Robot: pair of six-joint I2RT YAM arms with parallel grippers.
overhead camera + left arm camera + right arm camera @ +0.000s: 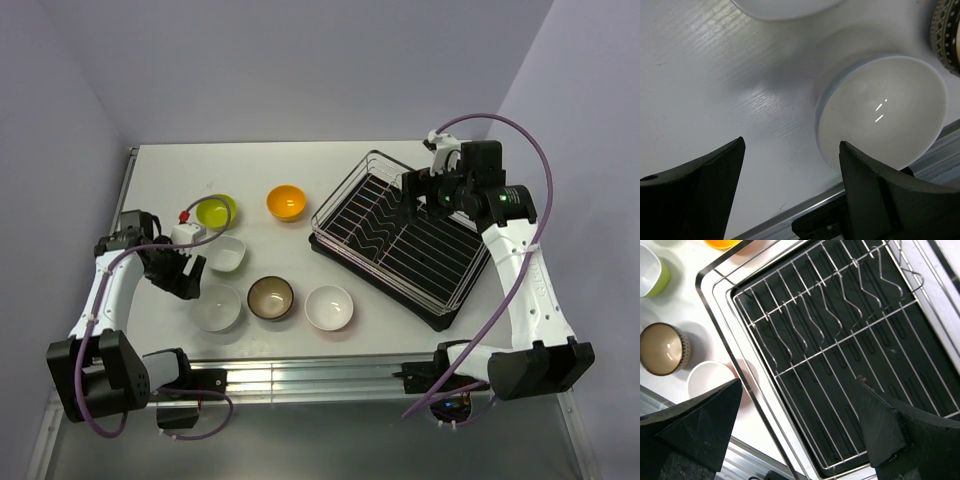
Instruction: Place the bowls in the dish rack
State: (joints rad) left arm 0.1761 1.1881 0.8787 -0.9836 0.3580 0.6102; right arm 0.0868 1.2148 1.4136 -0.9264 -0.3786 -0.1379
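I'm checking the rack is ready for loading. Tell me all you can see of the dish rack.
The dish rack is a rectangular frame of silver wire with a row of zigzag dividers and straight bars, seated on a black tray. It is empty. It lies flat on the right side of the white table, askew to its edges. The open right gripper hangs above it.

Dish rack (420,255): silver wire on a black tray, set at an angle, right side. All bowls are upright, outside it, to its left. Rear: lime green bowl (216,211), orange bowl (286,202). Middle: rear white bowl (227,253). Front row: left white bowl (216,307), brown bowl (270,297), right white bowl (329,307).
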